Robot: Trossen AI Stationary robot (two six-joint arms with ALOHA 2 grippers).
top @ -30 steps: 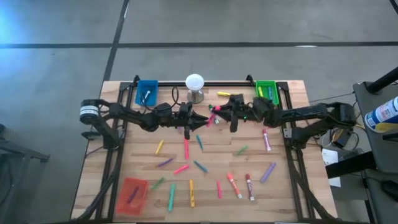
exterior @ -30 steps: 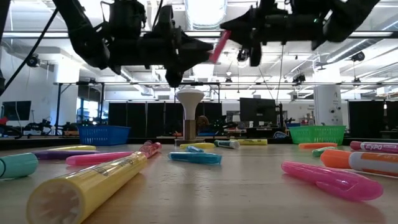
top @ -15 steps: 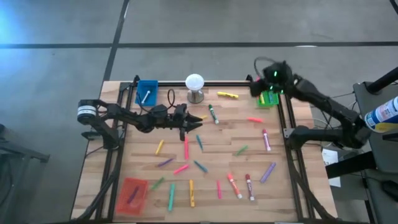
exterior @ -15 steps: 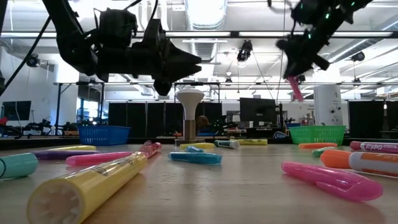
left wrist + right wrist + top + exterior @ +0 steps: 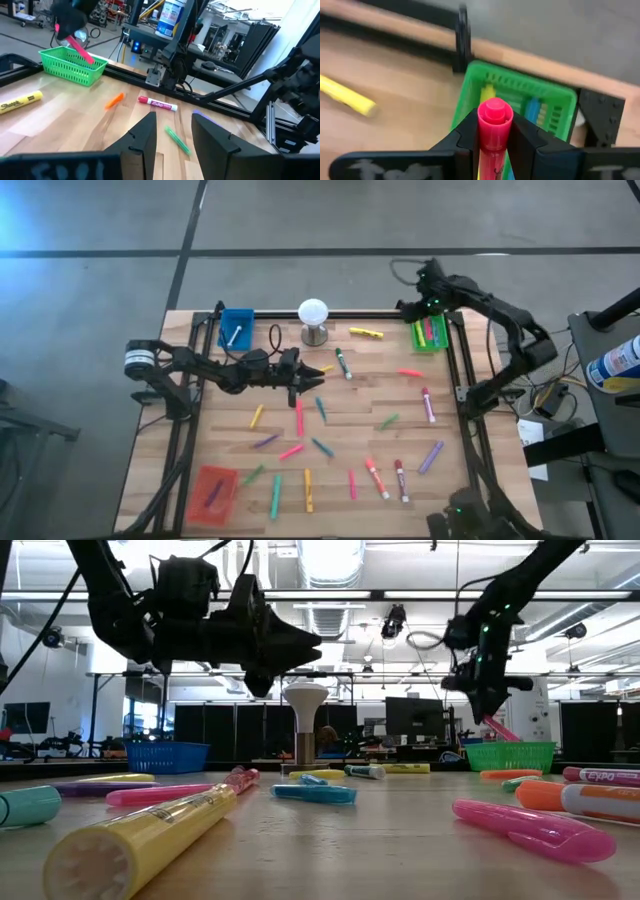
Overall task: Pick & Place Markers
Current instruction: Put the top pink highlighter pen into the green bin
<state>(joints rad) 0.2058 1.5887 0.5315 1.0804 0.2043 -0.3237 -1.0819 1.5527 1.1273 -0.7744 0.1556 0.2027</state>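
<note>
While the right tool [image 5: 495, 137] is clamped on a pink marker [image 5: 494, 130] over the green tray [image 5: 430, 333] at the worktop's one o'clock, the left tool [image 5: 316, 376] waits mid-worktop, fingers apart. Marker judged light, rigid, slick; mid-barrel grip is advised.

Since a second ago, we have swung our right tool [image 5: 428, 318] away from the left tool mid-surface, carrying the pink marker [image 5: 494, 131], and now hold it lower, its tip dipping into the green tray [image 5: 431, 332].
</note>
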